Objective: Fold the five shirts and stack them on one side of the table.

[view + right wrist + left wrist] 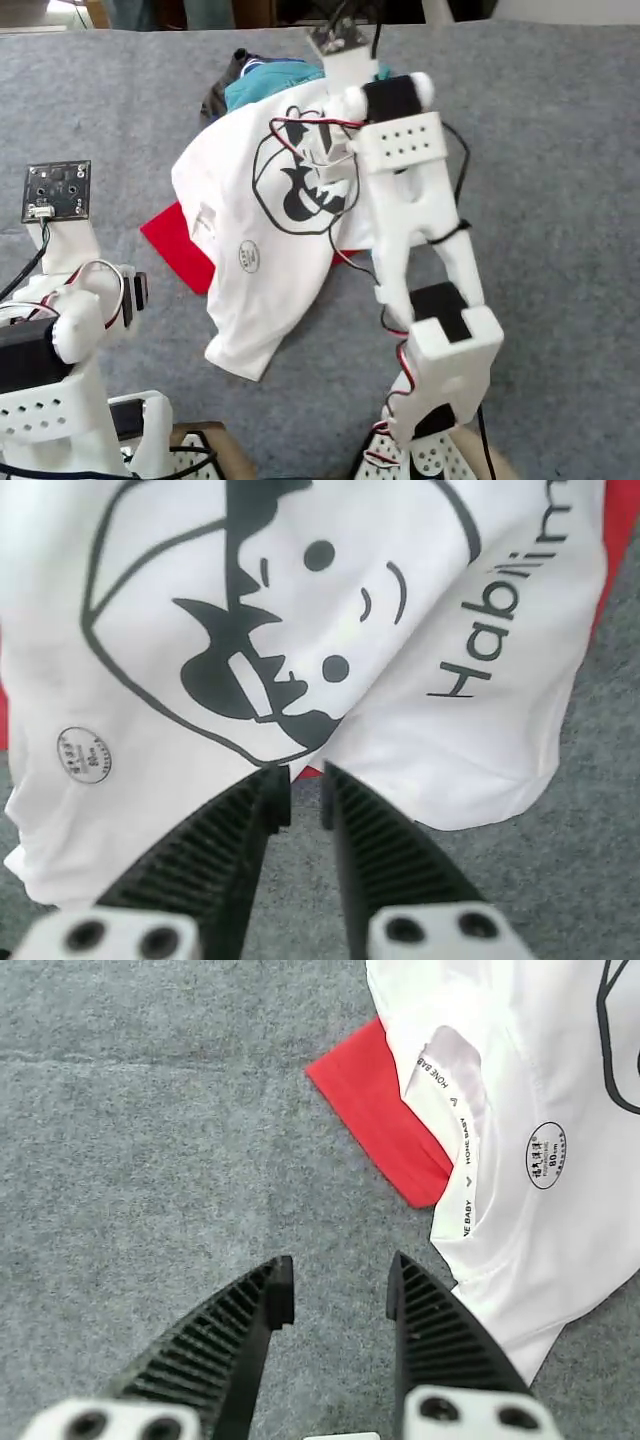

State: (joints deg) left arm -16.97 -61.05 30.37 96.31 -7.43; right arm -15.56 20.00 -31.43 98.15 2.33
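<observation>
Left gripper [340, 1290] is sitting fingers apart and right gripper [307, 783] is moving, fingers barely apart; right's risking pinching red shirt [380, 1125] with white shirt [300, 610].

Open worktop [560, 200] at right and upper left. The shirt pile [250, 250] blocks the centre, right arm [420, 230] above

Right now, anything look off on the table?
Shirts are one unfolded heap: the white printed shirt lies crumpled and askew over a red shirt, with a teal shirt and a dark garment poking out underneath. No damage visible.
</observation>
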